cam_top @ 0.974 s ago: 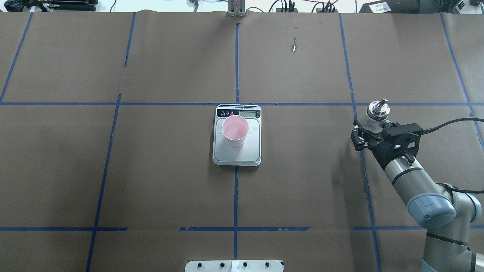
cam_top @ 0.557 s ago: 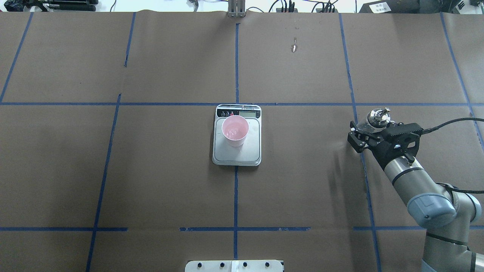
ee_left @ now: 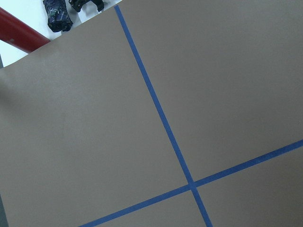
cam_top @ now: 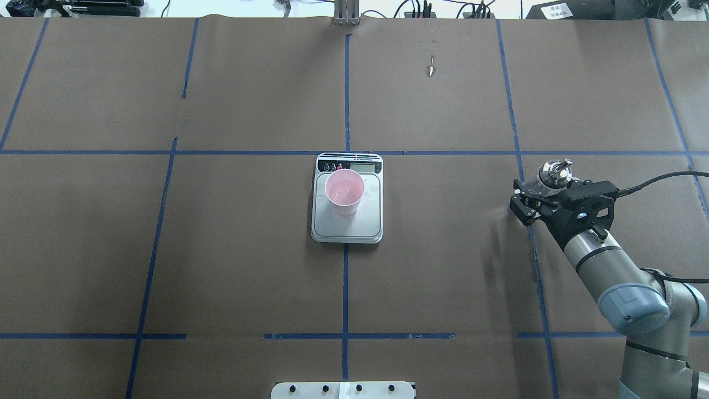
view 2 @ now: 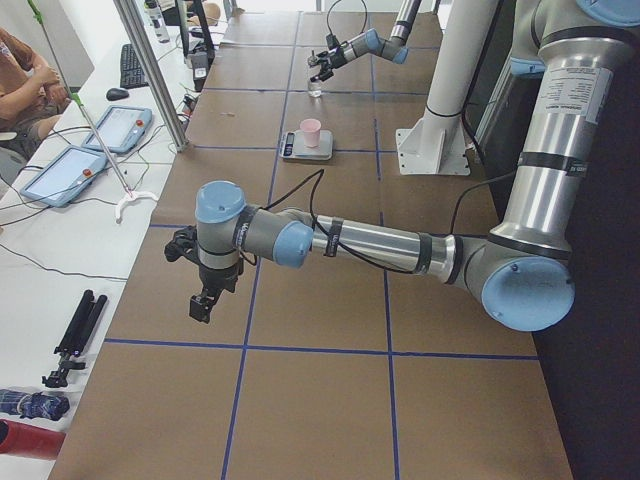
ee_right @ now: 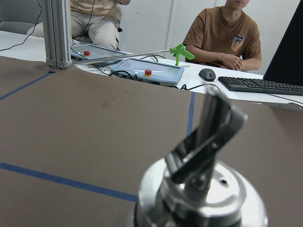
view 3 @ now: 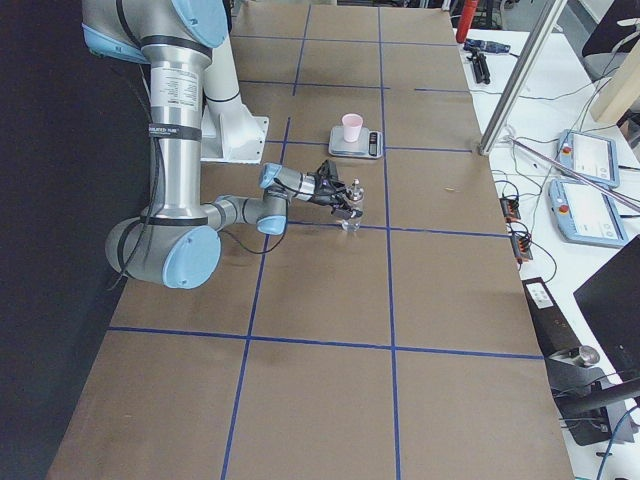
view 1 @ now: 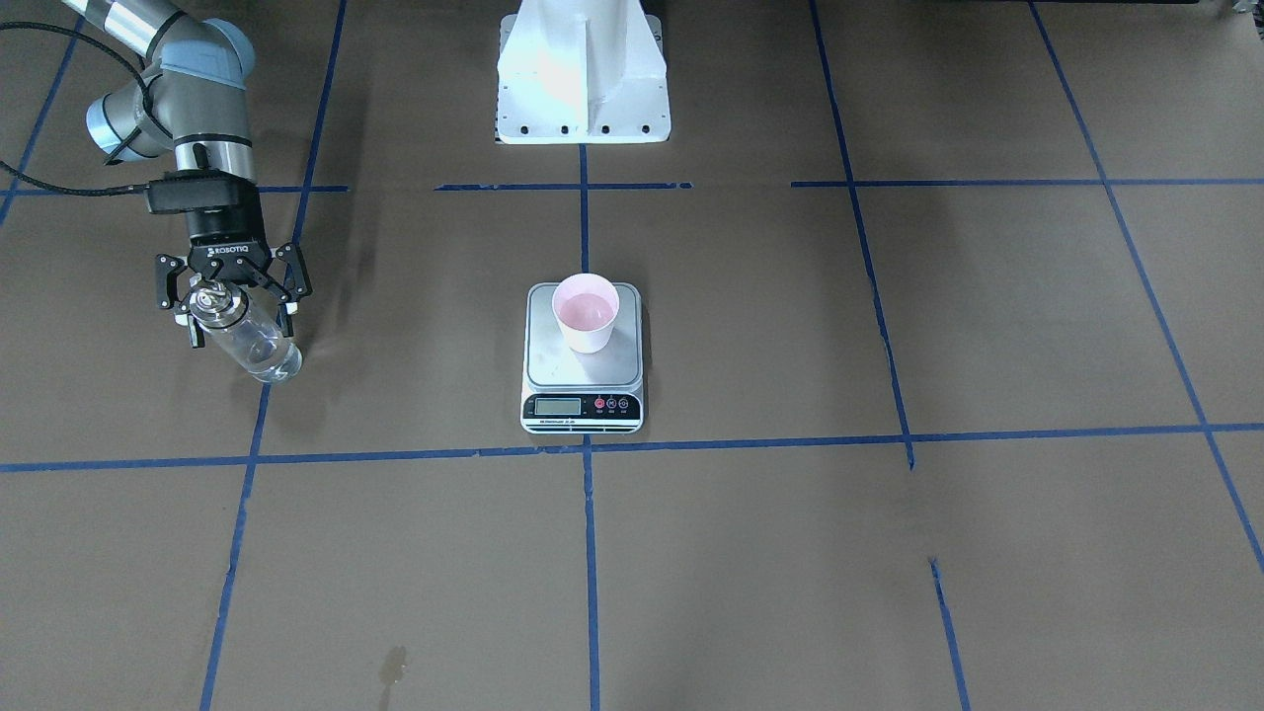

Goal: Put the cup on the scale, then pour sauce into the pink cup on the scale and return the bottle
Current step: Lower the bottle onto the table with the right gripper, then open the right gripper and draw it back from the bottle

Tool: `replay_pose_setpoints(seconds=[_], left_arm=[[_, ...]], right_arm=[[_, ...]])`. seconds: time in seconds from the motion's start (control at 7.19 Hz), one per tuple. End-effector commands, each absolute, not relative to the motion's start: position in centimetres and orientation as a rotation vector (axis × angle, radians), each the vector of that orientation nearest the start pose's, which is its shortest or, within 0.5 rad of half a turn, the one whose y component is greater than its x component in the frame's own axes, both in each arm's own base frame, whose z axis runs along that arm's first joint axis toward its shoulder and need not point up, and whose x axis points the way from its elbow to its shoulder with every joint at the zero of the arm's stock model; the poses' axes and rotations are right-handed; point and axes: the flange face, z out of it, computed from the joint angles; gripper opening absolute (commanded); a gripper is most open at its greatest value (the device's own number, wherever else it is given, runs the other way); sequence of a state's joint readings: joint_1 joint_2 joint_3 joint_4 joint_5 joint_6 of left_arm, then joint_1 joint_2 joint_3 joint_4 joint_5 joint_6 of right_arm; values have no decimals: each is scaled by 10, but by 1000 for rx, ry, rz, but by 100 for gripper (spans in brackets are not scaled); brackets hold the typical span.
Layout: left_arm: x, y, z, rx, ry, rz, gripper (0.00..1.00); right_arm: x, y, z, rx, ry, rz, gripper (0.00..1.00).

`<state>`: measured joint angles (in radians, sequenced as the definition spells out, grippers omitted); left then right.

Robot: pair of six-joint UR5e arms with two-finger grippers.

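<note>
The cup [cam_top: 344, 192] sits upright on the scale [cam_top: 347, 224], about in the middle of the steel plate, with its pink inside showing from above and a little clear sauce [view 1: 583, 311] lying in the bottom. The scale rests flat in the middle of the counter [cam_top: 221, 249], right on the long blue tape line [cam_top: 345, 288] that runs up the centre, its black strip and red buttons on the side away from the robot. Well off to the right side, the right gripper [cam_top: 538, 194] has the bottle [view 1: 244, 337] between its jaws, which are spread on either side of the glass just below the silver cap [cam_top: 555, 171]; whether they are actually pressing it I cannot tell. The bottle stands on the counter beside another blue tape line, leaning slightly in the front view, and looks clear through the glass. From the wrist camera the cap's spout fills the near foreground, out of focus. The left gripper [view 2: 203, 301] hangs far down the other end of the counter, pointed at the brown paper, well apart from everything; its jaws show only in the side view, so I cannot tell how they stand.
</note>
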<state>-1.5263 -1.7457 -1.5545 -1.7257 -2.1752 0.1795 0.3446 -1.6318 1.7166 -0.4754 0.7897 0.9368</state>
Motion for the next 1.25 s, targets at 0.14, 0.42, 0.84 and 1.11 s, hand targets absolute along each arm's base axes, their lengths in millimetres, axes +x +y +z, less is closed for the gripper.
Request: replay_pose_setpoints(seconds=[0.14, 0.42, 0.84, 1.11], left_arm=[[-51, -584, 566, 346, 580, 310, 100], [-52, -584, 565, 348, 579, 309, 100], [-51, -584, 566, 346, 580, 310, 100], [-52, -583, 566, 346, 579, 309, 100]], right_arm=[[-367, -343, 488, 1117, -664, 196, 100], [-354, -331, 484, 1112, -676, 183, 100], [-332, -311, 487, 1097, -674, 152, 100], [-320, -299, 488, 1084, -681, 128, 100]])
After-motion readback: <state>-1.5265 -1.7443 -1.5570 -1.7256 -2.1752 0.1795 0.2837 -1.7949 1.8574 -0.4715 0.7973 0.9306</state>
